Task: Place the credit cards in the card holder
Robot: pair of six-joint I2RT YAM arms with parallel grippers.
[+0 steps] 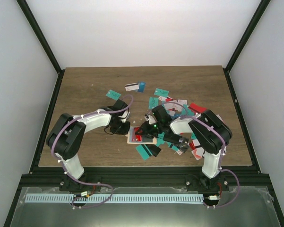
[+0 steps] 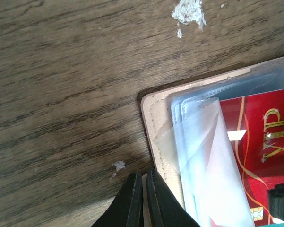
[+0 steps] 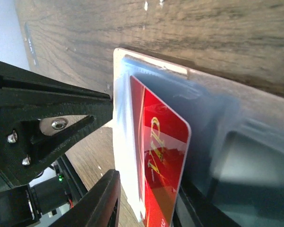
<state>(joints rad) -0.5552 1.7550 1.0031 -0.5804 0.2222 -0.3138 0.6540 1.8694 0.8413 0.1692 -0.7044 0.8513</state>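
The card holder (image 1: pixel 132 137) lies open on the desk (image 1: pixel 85 94) between the arms. Left fingers (image 2: pixel 130 203) clamp its edge. Right fingers (image 3: pixel 101 201), slightly parted, flank a red card (image 3: pixel 163 156) entering its clear sleeve (image 2: pixel 198 156) sideways.

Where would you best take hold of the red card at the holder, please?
Pinch the red card across its two faces at the free long edge nearest the right wrist camera, coming in across its width from that side. Its far edge seems tucked in the holder's clear sleeve, and it stands tilted up, leaving both faces reachable.
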